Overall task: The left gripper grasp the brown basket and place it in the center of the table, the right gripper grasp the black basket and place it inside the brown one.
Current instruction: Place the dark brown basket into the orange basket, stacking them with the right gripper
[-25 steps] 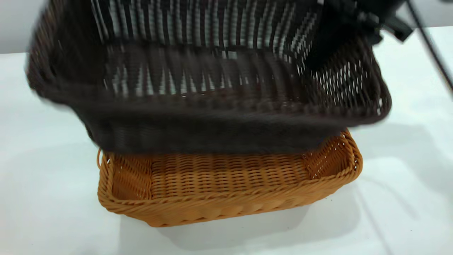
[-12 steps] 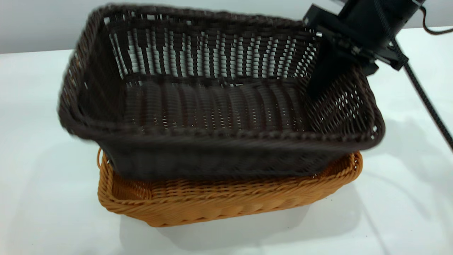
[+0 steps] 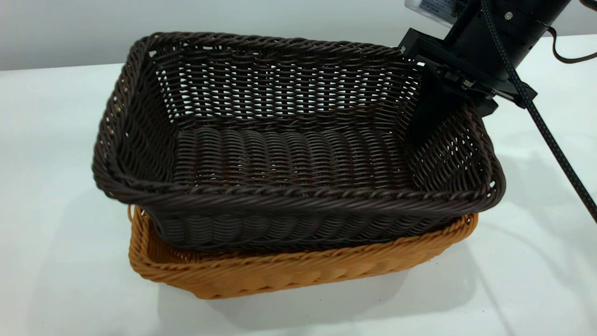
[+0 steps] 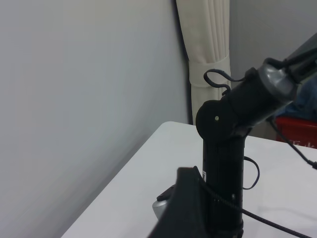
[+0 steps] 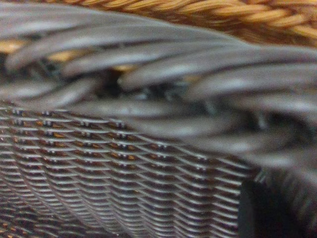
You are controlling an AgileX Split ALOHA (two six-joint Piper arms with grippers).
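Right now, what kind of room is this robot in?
Probably a lab or test room: a bare white table, a plain grey wall, and only the black basket and brown basket.

A plain indoor test room or lab is showing here: a wide white table (image 3: 56, 140) is standing against a bare pale grey wall (image 4: 74, 99), with a black robot arm (image 4: 223, 163) mounted on it. A tied-back cream curtain (image 4: 208, 54) is hanging in the far corner, and a red bin (image 4: 297, 130) is sitting beyond the table.
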